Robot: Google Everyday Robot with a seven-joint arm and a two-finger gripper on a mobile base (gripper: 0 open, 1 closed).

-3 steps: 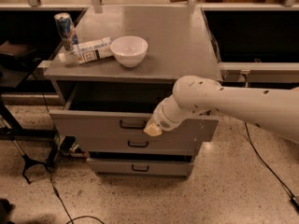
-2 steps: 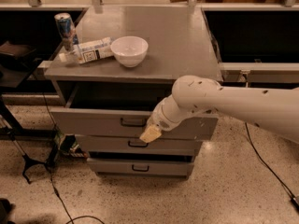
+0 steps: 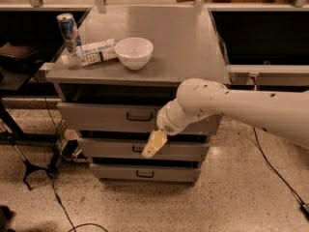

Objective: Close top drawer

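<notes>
The top drawer [image 3: 106, 116] of the grey cabinet stands a little way out, with a dark gap showing under the cabinet top. Its small black handle [image 3: 139, 116] is at the centre of the flat grey front. My gripper [image 3: 153, 144] is pale yellow and hangs from the white arm [image 3: 231, 108]. It points down and left, just below the top drawer's front and in front of the middle drawer [image 3: 111, 148], right of centre. It holds nothing that I can see.
On the cabinet top [image 3: 193, 47] stand a white bowl [image 3: 134, 52], a lying white carton [image 3: 94, 52] and an upright can [image 3: 67, 29]. The bottom drawer [image 3: 145, 173] is below. Black cables and a stand foot [image 3: 29, 168] lie on the speckled floor at left.
The top drawer's front has moved back toward the cabinet, so it stands out less. My gripper is now in front of the middle drawer.
</notes>
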